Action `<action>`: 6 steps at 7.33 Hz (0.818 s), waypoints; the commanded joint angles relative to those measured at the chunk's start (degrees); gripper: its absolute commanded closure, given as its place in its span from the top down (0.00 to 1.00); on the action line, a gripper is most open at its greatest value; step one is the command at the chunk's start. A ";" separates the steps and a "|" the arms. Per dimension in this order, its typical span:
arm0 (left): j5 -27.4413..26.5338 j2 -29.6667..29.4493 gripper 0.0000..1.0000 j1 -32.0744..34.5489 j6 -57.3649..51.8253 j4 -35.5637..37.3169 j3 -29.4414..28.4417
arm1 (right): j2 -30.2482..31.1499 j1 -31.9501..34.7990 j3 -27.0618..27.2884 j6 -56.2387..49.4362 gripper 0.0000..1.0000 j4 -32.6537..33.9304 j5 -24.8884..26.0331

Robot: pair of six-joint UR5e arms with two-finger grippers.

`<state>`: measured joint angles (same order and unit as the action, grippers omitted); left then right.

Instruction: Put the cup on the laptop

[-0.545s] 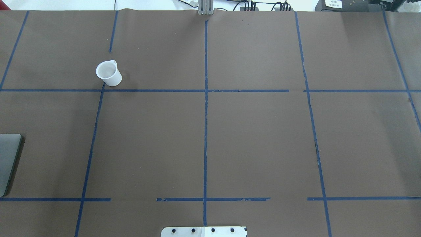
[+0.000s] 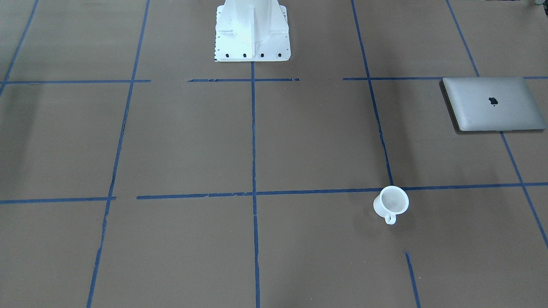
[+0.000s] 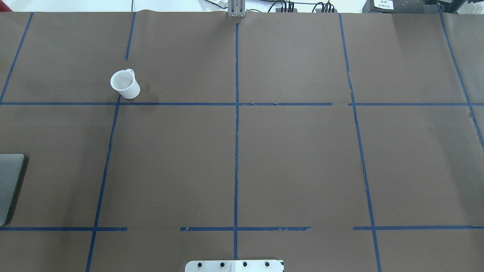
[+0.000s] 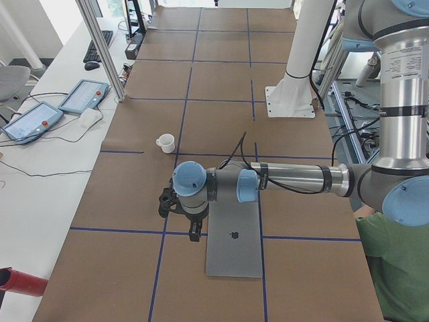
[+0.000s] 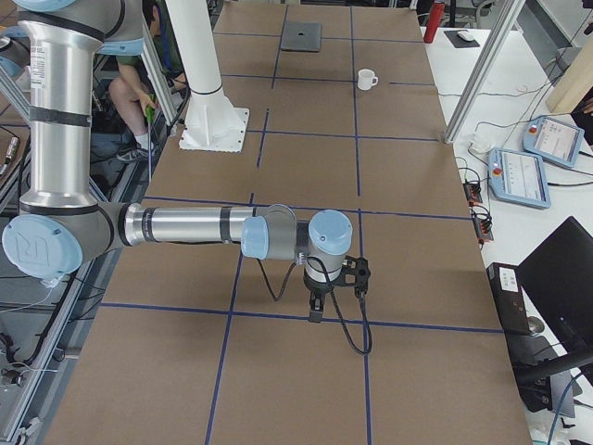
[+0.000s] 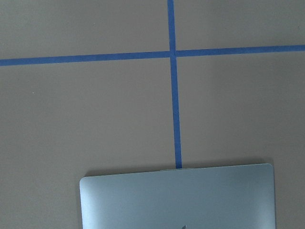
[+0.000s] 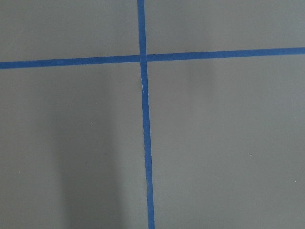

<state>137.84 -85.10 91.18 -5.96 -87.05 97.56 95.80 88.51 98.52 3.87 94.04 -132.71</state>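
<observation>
The small white cup [image 3: 124, 84] stands upright on the brown table, handle pointing away from the robot; it also shows in the front view [image 2: 391, 202] and both side views [image 4: 165, 142] [image 5: 367, 80]. The silver-grey laptop [image 2: 492, 105] lies closed and flat at the table's left end [image 3: 9, 185] [image 4: 234, 251], its edge at the bottom of the left wrist view [image 6: 176, 195]. My left gripper [image 4: 192, 228] hangs above the table beside the laptop's corner, well apart from the cup. My right gripper [image 5: 334, 298] hangs over bare table at the far end. I cannot tell if either is open or shut.
The white robot pedestal [image 2: 251, 30] stands at the table's near-robot edge. Blue tape lines [image 3: 236, 132] grid the brown cover. Teach pendants [image 4: 84, 97] [image 5: 523, 171] lie on the side bench. A person in green [image 4: 395, 268] sits by the robot.
</observation>
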 commanded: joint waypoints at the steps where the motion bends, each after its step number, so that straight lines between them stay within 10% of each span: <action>1: -0.03 -4.78 1.00 -0.38 1.03 0.38 -0.09 | 0.00 0.00 0.00 0.00 1.00 0.00 0.00; 6: -0.29 -19.64 1.00 -11.69 18.68 0.83 1.23 | 0.00 0.00 0.00 0.00 1.00 0.00 0.00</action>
<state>137.69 -101.41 83.83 9.04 -86.25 98.65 95.80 88.51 98.53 3.87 94.04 -132.72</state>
